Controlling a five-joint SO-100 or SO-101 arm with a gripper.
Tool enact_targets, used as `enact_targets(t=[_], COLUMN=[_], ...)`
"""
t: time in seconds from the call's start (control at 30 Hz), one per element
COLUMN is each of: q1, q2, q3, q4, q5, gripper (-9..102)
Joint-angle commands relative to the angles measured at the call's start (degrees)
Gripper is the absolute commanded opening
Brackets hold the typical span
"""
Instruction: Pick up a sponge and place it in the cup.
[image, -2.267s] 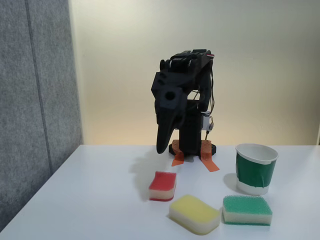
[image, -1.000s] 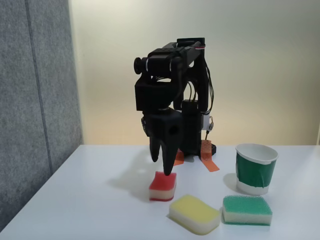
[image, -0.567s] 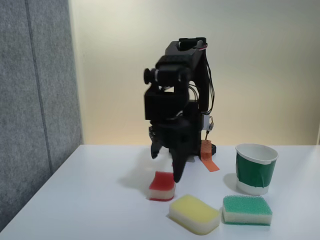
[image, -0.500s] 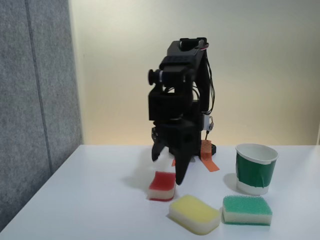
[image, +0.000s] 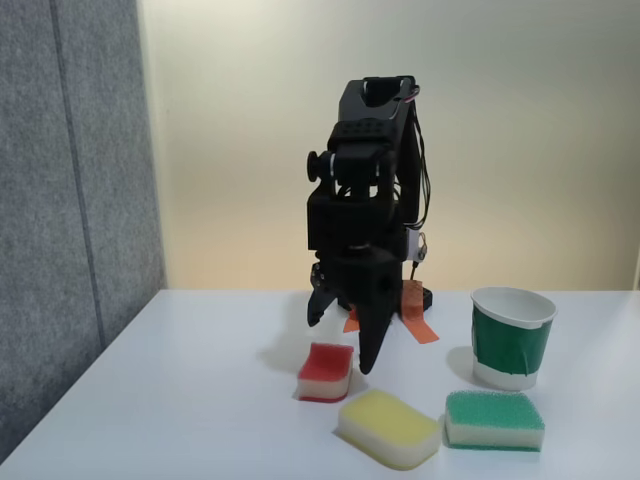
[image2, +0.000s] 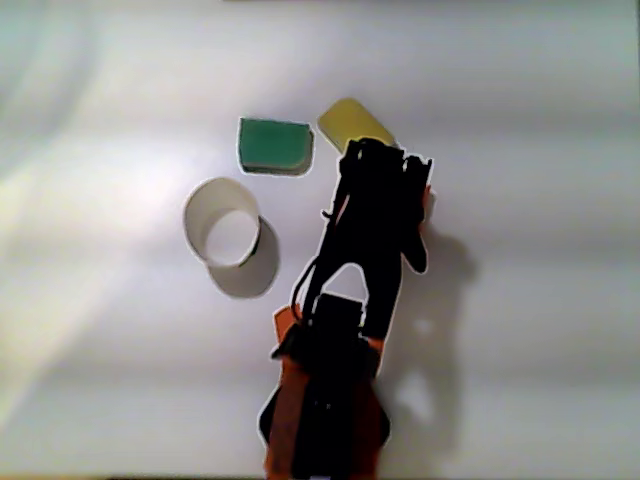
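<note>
A: Since the earlier pictures the arm has turned and come down; before, the gripper (image: 343, 345) hung folded high above the table, and now it points down right at the sponge (image: 326, 372). The sponge itself has hardly moved.

B: Where is the sponge exactly?

A: It lies flat on the white table (image: 190, 400), red side up and pale layer below, in front of the arm's base in the fixed view. The yellow sponge (image: 389, 427) is near it, toward the camera and to the right. The green-topped sponge (image: 495, 419) lies further right, and the cup (image: 510, 337) stands upright behind that one, well apart from the red sponge.

B: Which way does its long axis go?

A: In the fixed view the long side runs front to back, slightly turned, with a short side facing the camera. From above I see just a thin red edge (image2: 426, 203) beside the arm, so there I cannot tell.

B: And the fingers?

A: They are spread apart. One long finger (image: 368, 350) reaches down just beside the right side of the sponge, its tip close to the table. The shorter one (image: 317, 305) is higher, above the left part of the sponge. I cannot tell if either touches it.

B: And from above?

A: The cup's (image2: 222, 221) round mouth faces up, left of the arm
</note>
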Motion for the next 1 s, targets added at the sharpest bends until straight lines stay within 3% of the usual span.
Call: enact_targets(t=[0.0, 0.3, 0.87, 0.97], q1=[1.14, 2.72, 2.72, 2.37], q2=[-3.78, -13.54, -8.70, -7.73], q3=[-8.53, -21.62, -15.29, -9.58], q4=[2.99, 7.47, 3.87, -0.62], q5=[-1.14, -3.78, -4.22, -3.16], gripper=[46, 44, 43, 43])
